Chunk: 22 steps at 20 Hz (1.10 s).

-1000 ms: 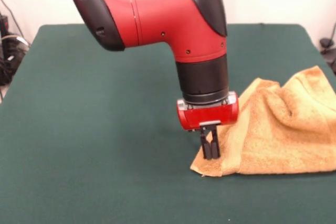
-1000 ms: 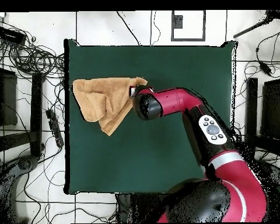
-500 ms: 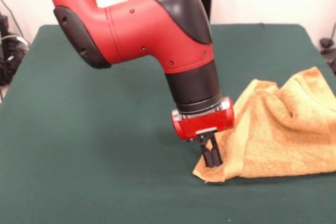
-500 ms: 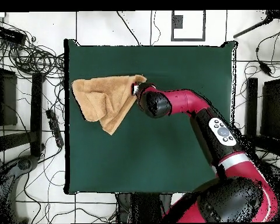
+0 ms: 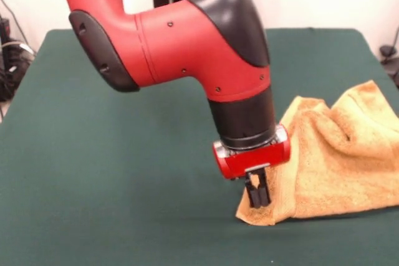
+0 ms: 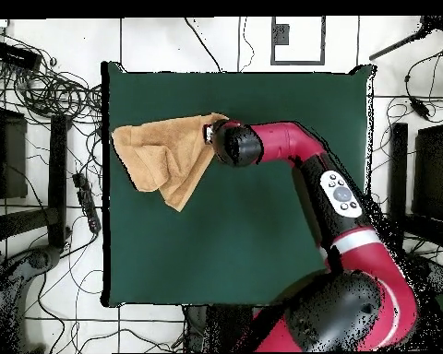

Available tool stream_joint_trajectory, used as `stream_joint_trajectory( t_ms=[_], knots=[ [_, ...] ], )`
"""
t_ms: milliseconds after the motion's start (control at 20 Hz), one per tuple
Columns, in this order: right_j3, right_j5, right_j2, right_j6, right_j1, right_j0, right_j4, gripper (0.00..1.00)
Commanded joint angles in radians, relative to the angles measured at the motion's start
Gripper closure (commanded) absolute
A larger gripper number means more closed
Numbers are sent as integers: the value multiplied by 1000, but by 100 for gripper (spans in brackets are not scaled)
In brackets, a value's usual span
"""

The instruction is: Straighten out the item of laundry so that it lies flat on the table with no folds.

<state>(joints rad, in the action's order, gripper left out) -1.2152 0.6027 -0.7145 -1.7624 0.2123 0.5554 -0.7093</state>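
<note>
The item of laundry (image 5: pixel 336 160) is an orange-tan terry towel, folded and bunched near the right edge of the green table (image 5: pixel 124 172) in the front view. From overhead the towel (image 6: pixel 161 157) lies at the table's (image 6: pixel 262 221) left edge, with a folded flap pointing down. My gripper (image 5: pixel 257 196) stands upright over the towel's near left corner, its two dark fingers close together and pinching the cloth there. Overhead, the wrist (image 6: pixel 236 145) covers the gripper at the towel's right corner.
Cables (image 6: pixel 50 88) and dark stands lie on the floor to the left of the table in the overhead view. A dark stand (image 6: pixel 426 175) is at the right. The red arm reaches across the table's right half.
The gripper has carried the towel's corner a little nearer to the front view's camera and to its right. The arm's upper link has swung, and the towel's bunched shape has shifted slightly.
</note>
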Motion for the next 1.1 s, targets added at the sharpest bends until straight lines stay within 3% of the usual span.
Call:
stream_joint_trajectory(
  t_ms=[50, 200, 450, 650, 900, 1100],
  knots=[
    [103, 242, 191, 168, -170, -182, -135, 100],
    [86, 344, 283, 73, -103, -250, -165, 100],
    [111, 414, 409, -24, -80, -339, -191, 100],
    [136, 354, 483, -81, -91, -384, -208, 100],
    [165, 192, 515, -110, -124, -393, -217, 100],
    [221, 181, 554, -109, -164, -412, -228, 100]
  ],
)
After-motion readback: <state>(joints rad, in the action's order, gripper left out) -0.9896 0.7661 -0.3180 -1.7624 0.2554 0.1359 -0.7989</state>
